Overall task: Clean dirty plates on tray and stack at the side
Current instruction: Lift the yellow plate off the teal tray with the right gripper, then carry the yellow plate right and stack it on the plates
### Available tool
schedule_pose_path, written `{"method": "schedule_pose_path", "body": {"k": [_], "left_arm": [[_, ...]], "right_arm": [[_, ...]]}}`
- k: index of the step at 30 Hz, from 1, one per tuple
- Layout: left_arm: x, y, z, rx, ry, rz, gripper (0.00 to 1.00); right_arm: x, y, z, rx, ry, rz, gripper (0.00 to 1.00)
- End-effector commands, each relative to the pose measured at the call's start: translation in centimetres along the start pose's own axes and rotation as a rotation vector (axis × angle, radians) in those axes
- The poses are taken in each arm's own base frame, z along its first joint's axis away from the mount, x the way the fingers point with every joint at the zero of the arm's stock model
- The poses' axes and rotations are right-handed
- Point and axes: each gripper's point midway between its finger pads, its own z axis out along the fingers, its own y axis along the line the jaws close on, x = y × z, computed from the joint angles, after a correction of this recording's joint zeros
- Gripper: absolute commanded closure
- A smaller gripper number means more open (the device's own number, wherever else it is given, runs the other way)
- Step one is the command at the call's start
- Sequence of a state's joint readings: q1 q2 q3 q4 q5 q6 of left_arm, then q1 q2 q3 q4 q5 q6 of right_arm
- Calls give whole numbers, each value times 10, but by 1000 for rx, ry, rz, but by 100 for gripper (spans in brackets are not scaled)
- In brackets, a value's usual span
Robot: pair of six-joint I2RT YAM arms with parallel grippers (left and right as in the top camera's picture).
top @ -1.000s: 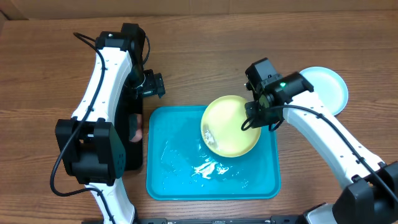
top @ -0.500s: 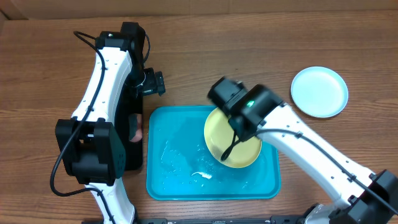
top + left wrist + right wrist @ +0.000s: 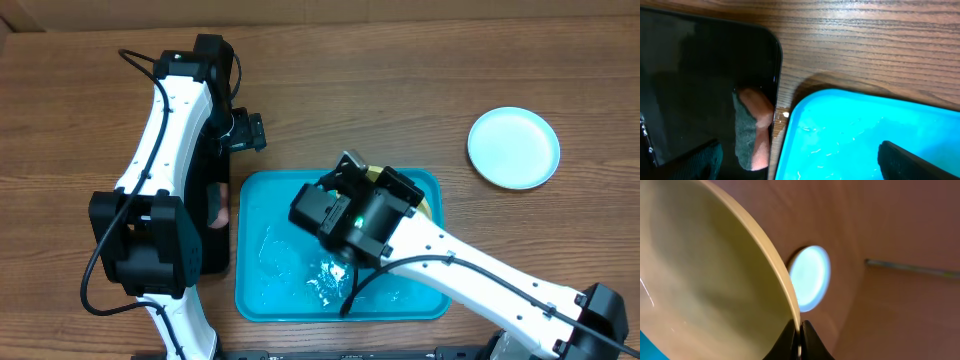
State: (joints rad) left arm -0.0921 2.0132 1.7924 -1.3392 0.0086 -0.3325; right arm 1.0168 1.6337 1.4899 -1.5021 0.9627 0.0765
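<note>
My right gripper is shut on the rim of a pale yellow-green plate, held tilted over the turquoise tray. In the overhead view my right wrist covers the plate except for a sliver. A light blue plate lies on the table at the right and also shows in the right wrist view. My left gripper is open and empty, above the tray's left corner. The third plate is out of view.
A black tray lies left of the turquoise tray and holds a pink and grey sponge. White specks and water lie on the turquoise tray's floor. The table's far edge runs along the top.
My right arm has swung left over the tray with the yellow-green plate, tipping it up; the arm now hides most of it. The left arm has not moved.
</note>
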Motion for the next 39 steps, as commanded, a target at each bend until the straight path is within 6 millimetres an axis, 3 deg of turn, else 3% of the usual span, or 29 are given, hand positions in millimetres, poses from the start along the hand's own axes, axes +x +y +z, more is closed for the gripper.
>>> {"method": "schedule_pose_path", "body": {"k": [1,10,27,29,31,33,34,36,39], "left_arm": [[-5,-4,-16,27,-48,24,0],[-5,-4,-16,27,-49,24,0],[-5,-3,-16,25,-45,24,0],[-5,-3,-16,23,-47,24,1],[-6,-3,-16,23,-49,24,0],[-5,-3,-16,23,-49,24,0],[-5,-3,-16,23,-47,24,0],[-4,-3,-16,22,-44,28,0],[-3,-2,-16,18,-39,54,0]], "right_arm": [[-12,-34,-18,188,-75,0,96],[-27,-59,-40,398,-144,-74,96],[-32,-58,-41,391,-156,-73,96],[-36,-41,-35,286,-169,-41,96],[-46,12,-25,-52,-191,42,96],[-59,63,-28,-428,-191,166,96],[-64,74,-30,-538,-187,217,96],[-65,65,-23,-541,-159,329,96],[-43,7,0,-207,-99,412,96]]}}
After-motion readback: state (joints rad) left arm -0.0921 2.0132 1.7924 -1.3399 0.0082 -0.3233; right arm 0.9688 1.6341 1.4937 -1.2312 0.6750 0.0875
